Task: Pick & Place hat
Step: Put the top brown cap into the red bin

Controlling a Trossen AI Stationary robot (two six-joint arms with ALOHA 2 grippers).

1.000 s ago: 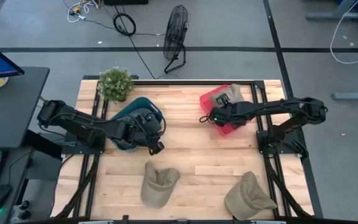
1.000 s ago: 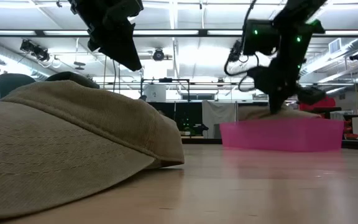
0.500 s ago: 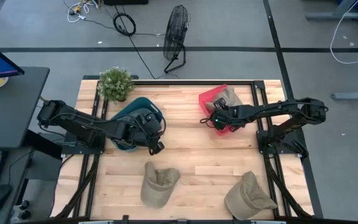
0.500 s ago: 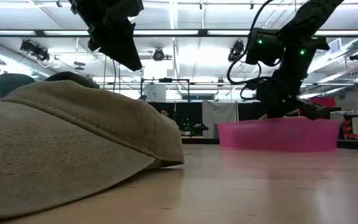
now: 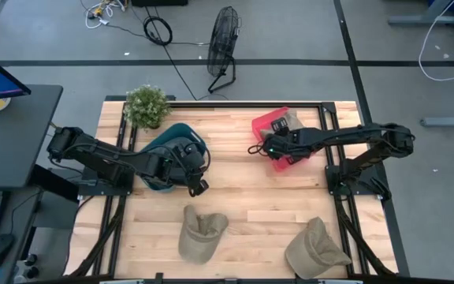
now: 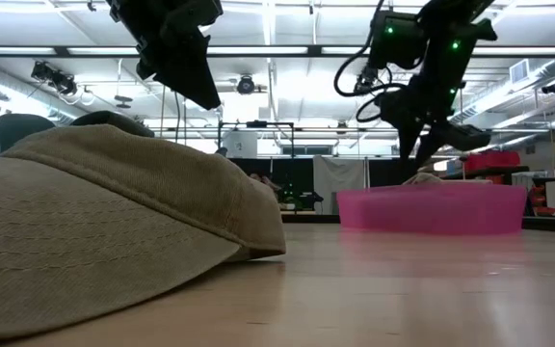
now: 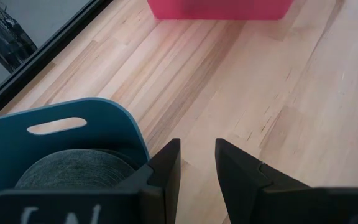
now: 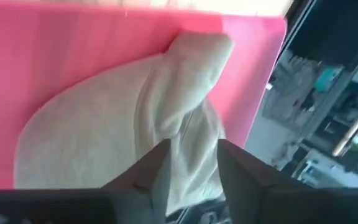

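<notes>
A beige hat (image 8: 135, 124) lies inside the pink bin (image 5: 268, 126) at the table's far right; its top peeks over the bin's wall (image 6: 422, 177). My right gripper (image 6: 434, 145) hangs open just above the bin, clear of the hat (image 5: 290, 122). Two more beige hats (image 5: 201, 233) (image 5: 315, 248) rest on the table near its front edge. My left gripper (image 7: 197, 146) stands open over bare wood beside a teal bin (image 5: 172, 142), which holds a grey hat (image 7: 73, 168).
A potted plant (image 5: 146, 106) stands at the table's far left corner. The nearest beige hat (image 6: 114, 231) fills the left half of the low view. Bare wood (image 5: 251, 197) lies between the two bins and the front hats.
My right gripper has dipped into the pink bin, opened and let go of the beige hat, then gone up again. The hat, held just above the bin's rim before, now lies inside the bin.
</notes>
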